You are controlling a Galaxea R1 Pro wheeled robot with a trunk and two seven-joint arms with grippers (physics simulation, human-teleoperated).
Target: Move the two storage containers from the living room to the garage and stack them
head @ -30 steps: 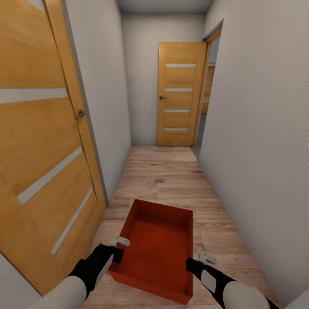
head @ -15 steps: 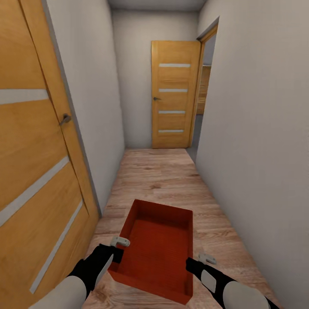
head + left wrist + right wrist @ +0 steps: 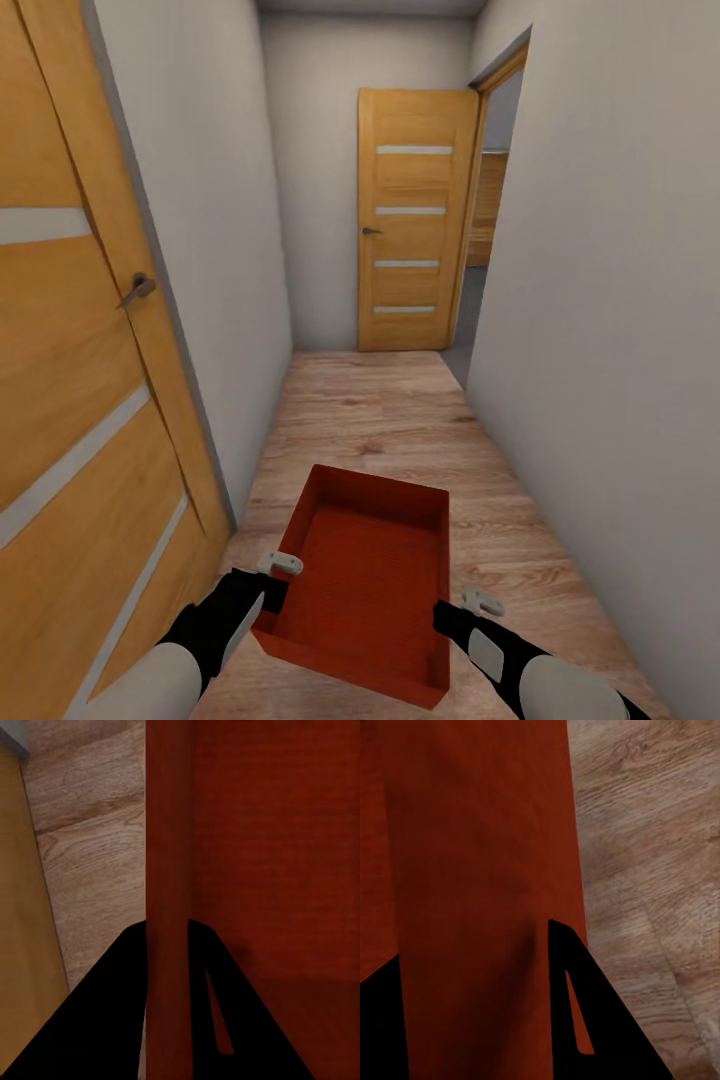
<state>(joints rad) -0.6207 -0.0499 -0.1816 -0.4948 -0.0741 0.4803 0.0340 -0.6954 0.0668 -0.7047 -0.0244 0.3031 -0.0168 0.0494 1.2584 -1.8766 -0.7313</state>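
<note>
One orange-red storage container (image 3: 370, 570), lidless and empty, hangs low in front of me over pale wood planks. My left gripper (image 3: 272, 592) is shut on its left wall, and my right gripper (image 3: 446, 612) is shut on its right wall. In the left wrist view the container's thin wall (image 3: 169, 832) runs between the two black fingers of the left gripper (image 3: 166, 945). In the right wrist view the right gripper (image 3: 472, 982) clamps the container's red wall (image 3: 480, 832). The second container is out of view, and a strip of dark grey floor shows through the doorway on the right.
I am in a narrow corridor with white walls. A closed wood-panelled door (image 3: 70, 400) stands close on my left. Another wooden door (image 3: 412, 220) stands at the corridor's end beside a doorway (image 3: 495, 200) in the right wall. Pale plank flooring (image 3: 380, 420) runs ahead.
The camera has advanced along the corridor and swung slightly, so the left door slid further out of view. The container and both grippers keep the same place in the picture.
</note>
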